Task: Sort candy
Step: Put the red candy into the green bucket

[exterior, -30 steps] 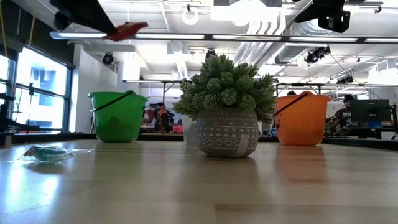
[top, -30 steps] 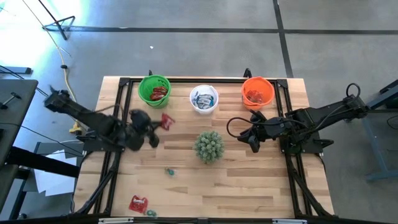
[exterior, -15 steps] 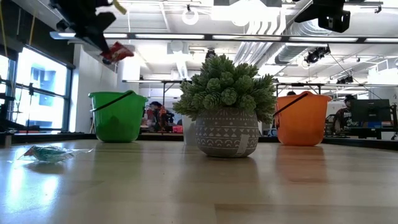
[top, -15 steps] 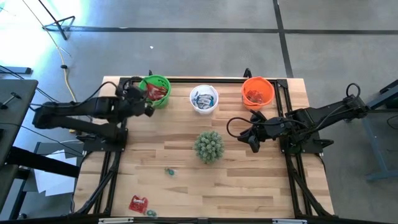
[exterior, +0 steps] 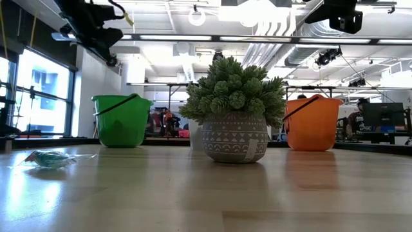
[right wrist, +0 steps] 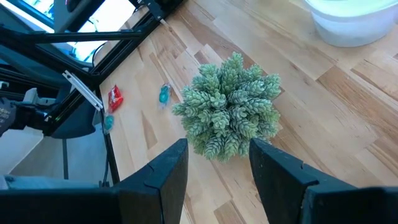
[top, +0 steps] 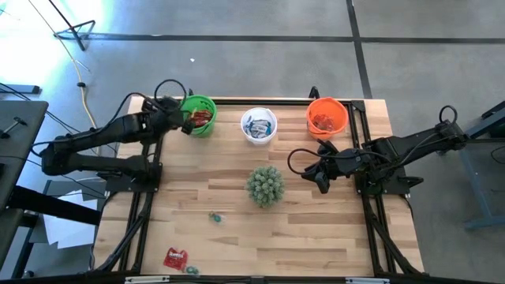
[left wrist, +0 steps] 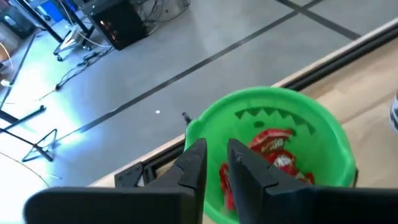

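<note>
My left gripper [top: 180, 118] [left wrist: 216, 154] hangs over the left rim of the green cup [top: 197, 115] [left wrist: 273, 149], its fingers a narrow gap apart and holding nothing. Red-wrapped candy [left wrist: 273, 146] lies inside that cup. More candy rests flat on the table: a red piece [top: 175, 257] [right wrist: 114, 96] near the near-left corner, a blue-green piece [top: 213, 217] [exterior: 48, 158] and another [top: 189, 268] beside the red one. My right gripper [top: 319, 175] [right wrist: 217, 168] waits open above the table, right of the spiky plant [top: 265, 185].
A white cup [top: 259, 126] with blue-and-white candy and an orange cup [top: 327, 117] with red candy stand along the far edge. The potted plant [exterior: 235, 113] sits mid-table. Bare wood lies between the plant and the near edge [top: 300, 244].
My left gripper, carrying a red candy, swung from mid-table toward the far-left corner and stopped over the green cup. The candy hung below it half a second ago; now it no longer shows under the fingers. The right arm kept still.
</note>
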